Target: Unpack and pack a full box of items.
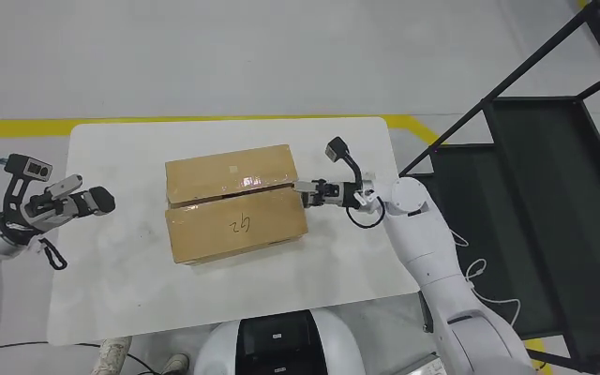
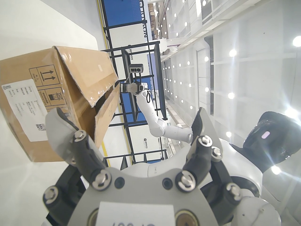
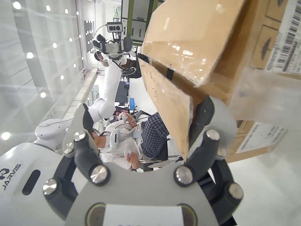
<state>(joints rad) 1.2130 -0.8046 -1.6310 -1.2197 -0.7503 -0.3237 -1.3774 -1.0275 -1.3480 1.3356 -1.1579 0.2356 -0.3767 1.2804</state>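
A brown cardboard box (image 1: 234,202) stands in the middle of the white table (image 1: 122,272). Its two top flaps meet at a seam and are slightly lifted, leaving a gap. My right gripper (image 1: 309,192) is at the box's right end, level with the seam. In the right wrist view this gripper (image 3: 144,109) is open, and the nearer flap's (image 3: 169,109) corner lies between its fingers, against one finger (image 3: 207,114). My left gripper (image 1: 98,200) hangs by the table's left edge, well away from the box. It is open (image 2: 128,116) with nothing in it and faces the box (image 2: 35,95).
A dark metal stair frame (image 1: 525,187) stands just right of the table. A yellow floor line (image 1: 234,119) runs behind the far edge. Bare tabletop surrounds the box on all sides, widest on the left.
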